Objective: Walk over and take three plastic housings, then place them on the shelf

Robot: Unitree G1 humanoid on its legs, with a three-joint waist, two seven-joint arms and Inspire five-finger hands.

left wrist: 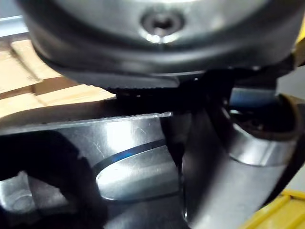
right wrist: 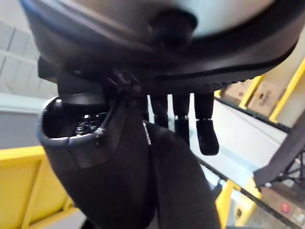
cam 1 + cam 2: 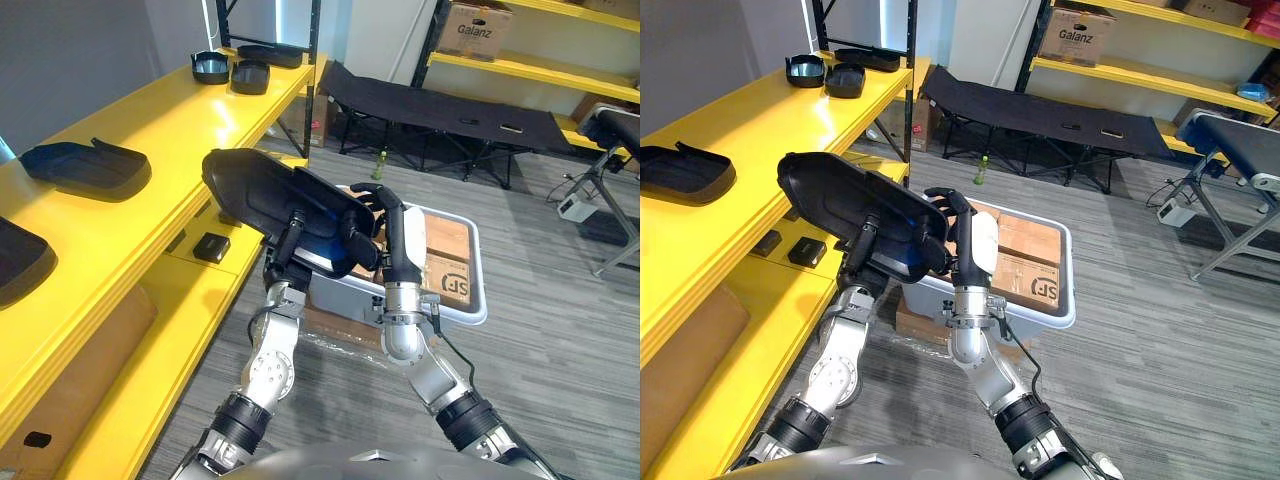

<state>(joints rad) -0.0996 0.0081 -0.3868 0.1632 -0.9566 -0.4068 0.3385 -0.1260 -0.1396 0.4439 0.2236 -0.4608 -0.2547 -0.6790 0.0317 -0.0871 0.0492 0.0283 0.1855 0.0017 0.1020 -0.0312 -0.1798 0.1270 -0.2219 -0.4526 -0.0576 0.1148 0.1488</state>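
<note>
At frame centre, I saw the left hand [image 3: 284,252] and right hand [image 3: 396,238] both clamped on a black plastic housing [image 3: 255,185] beside the yellow shelf [image 3: 170,110].

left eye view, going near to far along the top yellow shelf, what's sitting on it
housing cut off at the near edge → flat dark housing → cluster of housings at the far end
</note>
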